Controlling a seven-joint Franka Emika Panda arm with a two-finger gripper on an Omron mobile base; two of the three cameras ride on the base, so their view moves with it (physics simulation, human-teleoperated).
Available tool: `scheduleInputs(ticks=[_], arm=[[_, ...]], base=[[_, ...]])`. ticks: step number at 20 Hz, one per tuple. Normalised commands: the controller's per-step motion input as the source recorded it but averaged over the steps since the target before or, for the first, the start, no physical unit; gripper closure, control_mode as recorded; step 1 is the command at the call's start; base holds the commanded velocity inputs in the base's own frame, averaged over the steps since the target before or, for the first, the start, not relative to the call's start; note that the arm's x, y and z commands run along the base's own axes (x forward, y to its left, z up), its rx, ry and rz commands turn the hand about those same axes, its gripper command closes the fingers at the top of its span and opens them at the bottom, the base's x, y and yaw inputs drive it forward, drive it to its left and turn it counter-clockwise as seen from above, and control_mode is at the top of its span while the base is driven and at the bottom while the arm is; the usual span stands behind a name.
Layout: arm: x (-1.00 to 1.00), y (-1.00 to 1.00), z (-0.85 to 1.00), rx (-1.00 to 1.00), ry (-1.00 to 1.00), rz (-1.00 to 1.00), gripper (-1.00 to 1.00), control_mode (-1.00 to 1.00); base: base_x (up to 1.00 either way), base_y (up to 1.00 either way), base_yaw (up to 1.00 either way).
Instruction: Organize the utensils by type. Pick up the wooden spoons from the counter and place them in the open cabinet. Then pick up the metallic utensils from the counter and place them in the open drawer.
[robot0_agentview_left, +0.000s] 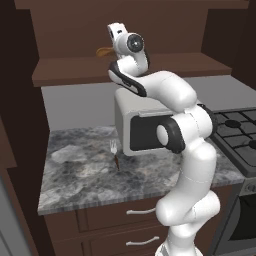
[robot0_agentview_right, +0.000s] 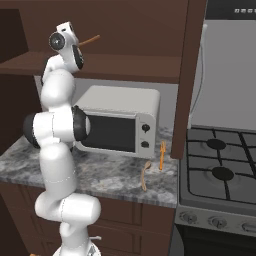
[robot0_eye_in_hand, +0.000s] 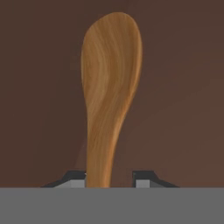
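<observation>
My end effector (robot0_eye_in_hand: 109, 177) pinches the orange-tan wooden spoon (robot0_eye_in_hand: 109, 87) by its handle, raised inside the dark brown cabinet (robot0_agentview_left: 125, 70) above its shelf.

arm (robot0_agentview_left: 185, 150): raised high, hand at the cabinet shelf (robot0_agentview_left: 75, 70) | wooden spoon (robot0_agentview_left: 104, 51): bowl juts left of the hand, above shelf | fork (robot0_agentview_left: 115, 153): on counter (robot0_agentview_left: 75, 175), just left of microwave (robot0_agentview_left: 145, 125) | stove (robot0_agentview_left: 237, 135): far right

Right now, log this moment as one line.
gripper: shut on wooden spoon | position: raised at cabinet shelf | counter: fork, pale spoon, orange-handled utensil remain
</observation>
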Motion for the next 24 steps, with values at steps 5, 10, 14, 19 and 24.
scheduleInputs(ticks=[5,10,14,19,24], arm=[[0.08,0.06,-0.19,0.00,0.00,0.00,-1.00,-1.00],[0.00,0.04,-0.16,0.00,0.04,0.01,-1.00,-1.00],[-0.01,0.00,-0.19,0.00,0.06,0.03,-1.00,-1.00],[-0.16,0.00,-0.09,0.00,0.15,0.06,-1.00,-1.00],[-0.17,0.00,-0.14,0.00,0.34,0.06,-1.00,-1.00]], base=[[0.00,0.00,0.00],[0.00,0.00,0.00],[0.00,0.00,0.00],[0.00,0.00,0.00],[0.00,0.00,0.00]])
